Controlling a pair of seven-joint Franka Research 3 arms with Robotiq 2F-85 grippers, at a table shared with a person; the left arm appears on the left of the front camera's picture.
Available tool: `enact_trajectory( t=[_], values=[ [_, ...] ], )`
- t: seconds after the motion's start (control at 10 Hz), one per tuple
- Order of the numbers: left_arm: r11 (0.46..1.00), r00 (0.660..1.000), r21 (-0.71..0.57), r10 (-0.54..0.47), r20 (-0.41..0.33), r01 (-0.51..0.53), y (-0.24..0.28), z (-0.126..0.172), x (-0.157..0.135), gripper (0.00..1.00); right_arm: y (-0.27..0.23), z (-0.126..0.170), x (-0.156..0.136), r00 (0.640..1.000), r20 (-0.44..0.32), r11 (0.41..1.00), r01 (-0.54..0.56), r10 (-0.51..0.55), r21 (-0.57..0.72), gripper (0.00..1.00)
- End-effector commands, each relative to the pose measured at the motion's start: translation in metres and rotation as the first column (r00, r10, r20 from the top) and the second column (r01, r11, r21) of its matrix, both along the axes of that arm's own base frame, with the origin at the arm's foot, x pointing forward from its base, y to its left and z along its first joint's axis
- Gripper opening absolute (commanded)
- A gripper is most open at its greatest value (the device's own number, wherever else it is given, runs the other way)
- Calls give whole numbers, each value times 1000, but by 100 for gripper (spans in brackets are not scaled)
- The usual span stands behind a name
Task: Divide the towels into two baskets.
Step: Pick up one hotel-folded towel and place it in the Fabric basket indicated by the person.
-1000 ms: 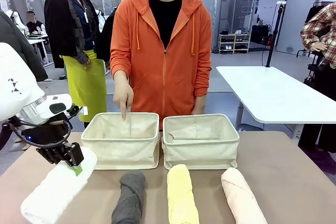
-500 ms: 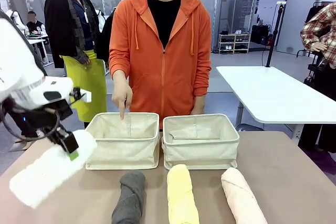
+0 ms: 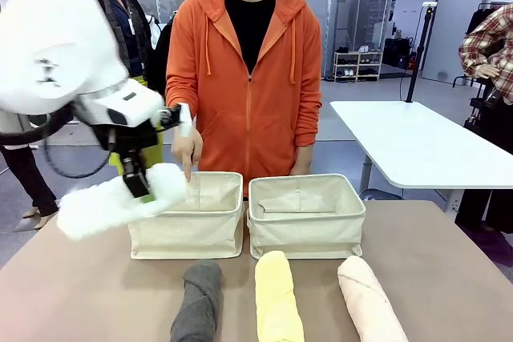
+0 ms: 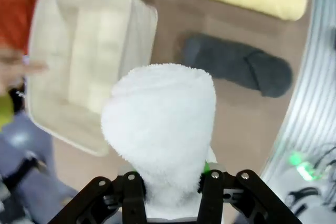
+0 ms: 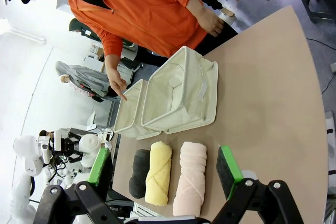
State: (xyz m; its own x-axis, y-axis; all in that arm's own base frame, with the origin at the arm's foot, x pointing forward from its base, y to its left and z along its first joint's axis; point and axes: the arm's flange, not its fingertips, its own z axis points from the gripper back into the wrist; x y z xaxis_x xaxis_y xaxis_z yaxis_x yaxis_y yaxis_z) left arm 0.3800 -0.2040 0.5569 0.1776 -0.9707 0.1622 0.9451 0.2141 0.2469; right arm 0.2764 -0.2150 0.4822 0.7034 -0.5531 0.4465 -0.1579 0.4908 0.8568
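My left gripper (image 3: 141,184) is shut on one end of the white towel (image 3: 116,204), which hangs in the air over the left rim of the left basket (image 3: 186,231). In the left wrist view the white towel (image 4: 160,124) sticks out from my left gripper (image 4: 168,188) above that basket (image 4: 39,108). The right basket (image 3: 304,230) stands beside it. Dark grey (image 3: 199,302), yellow (image 3: 276,300) and pink (image 3: 369,298) towels lie in a row on the table in front. My right gripper (image 5: 164,165) is open and holds nothing, well back from the baskets (image 5: 181,103).
A person in an orange hoodie stands behind the baskets, one hand (image 3: 188,152) pointing down into the left basket. The brown table (image 3: 449,278) has bare room on both sides of the towels. A white table (image 3: 417,146) stands farther back right.
My left arm has lifted the white towel off the table's front left and carried it up and right, to the left basket's rim. The person's pointing hand has stayed put.
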Motion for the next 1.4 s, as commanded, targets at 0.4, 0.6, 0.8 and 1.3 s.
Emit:
enact_trajectory(
  t=[0.4,0.6,0.8,1.3],
  values=[
    [982,983,83,-177,53,172,-29,-24,126,37,0,2,-2,1000,23,1000,-2,2,3,100],
    [976,980,93,-200,14,198,-29,-32,163,37,0,2,-2,1000,23,1000,-2,2,3,100],
    [968,971,72,-237,-38,240,-33,-45,195,37,0,2,-2,1000,23,1000,-2,2,3,100],
    [969,964,60,-229,-136,239,-35,-85,245,54,0,2,-2,1000,23,1000,-2,2,3,100]
  ],
)
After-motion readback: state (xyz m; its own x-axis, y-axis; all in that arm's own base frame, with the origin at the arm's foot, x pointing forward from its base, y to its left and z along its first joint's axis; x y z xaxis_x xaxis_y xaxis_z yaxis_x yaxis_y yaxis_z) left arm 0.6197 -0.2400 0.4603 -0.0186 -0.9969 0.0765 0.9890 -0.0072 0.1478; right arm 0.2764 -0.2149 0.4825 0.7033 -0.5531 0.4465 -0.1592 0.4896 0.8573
